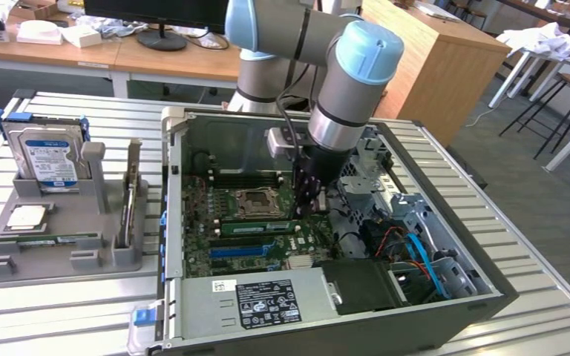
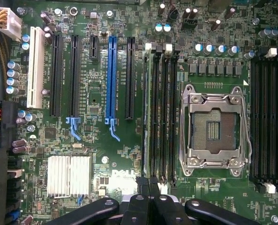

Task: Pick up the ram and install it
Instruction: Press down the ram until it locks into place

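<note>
The ram (image 1: 255, 226) is a long green stick standing on edge in a motherboard slot inside the open computer case. In the wrist view the ram (image 2: 145, 112) appears edge-on as a thin line in the memory slot closest to the long black and blue expansion slots. My gripper (image 1: 311, 211) reaches down into the case at the ram's end on the exterior view's right. The gripper (image 2: 148, 185) is shut, fingertips pressed together just above that end of the slot with nothing between them. Whether the tips touch the ram I cannot tell.
The bare CPU socket (image 2: 216, 126) sits beside the memory slots, with more black slots (image 2: 267, 117) beyond it. A grey holder (image 1: 57, 222) on the exterior view's left carries a hard drive (image 1: 50, 159), a second green stick (image 1: 47, 239) and a chip. The case walls (image 1: 171, 222) and cables (image 1: 414, 248) crowd the arm.
</note>
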You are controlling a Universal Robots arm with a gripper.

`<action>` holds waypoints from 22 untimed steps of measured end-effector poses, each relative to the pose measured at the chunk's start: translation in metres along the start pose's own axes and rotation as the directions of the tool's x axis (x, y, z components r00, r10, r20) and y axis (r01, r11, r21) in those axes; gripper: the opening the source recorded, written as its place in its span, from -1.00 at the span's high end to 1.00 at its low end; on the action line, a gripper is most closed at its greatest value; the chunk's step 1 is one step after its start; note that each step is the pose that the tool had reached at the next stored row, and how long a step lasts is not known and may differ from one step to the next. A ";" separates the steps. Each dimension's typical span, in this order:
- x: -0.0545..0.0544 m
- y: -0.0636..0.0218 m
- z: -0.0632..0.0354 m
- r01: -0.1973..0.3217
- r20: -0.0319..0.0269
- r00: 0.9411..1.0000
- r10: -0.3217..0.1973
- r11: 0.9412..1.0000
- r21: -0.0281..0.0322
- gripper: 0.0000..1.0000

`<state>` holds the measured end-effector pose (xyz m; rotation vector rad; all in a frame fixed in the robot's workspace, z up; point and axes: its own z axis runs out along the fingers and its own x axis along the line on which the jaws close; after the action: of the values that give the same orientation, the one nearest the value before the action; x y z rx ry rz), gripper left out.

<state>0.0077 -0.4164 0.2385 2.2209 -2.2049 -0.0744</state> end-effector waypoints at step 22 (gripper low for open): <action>0.000 -0.0003 0.0074 0.001 0.002 1.000 -0.001 1.000 0.002 0.80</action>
<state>0.0077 -0.4159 0.2311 2.2238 -2.2063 -0.0746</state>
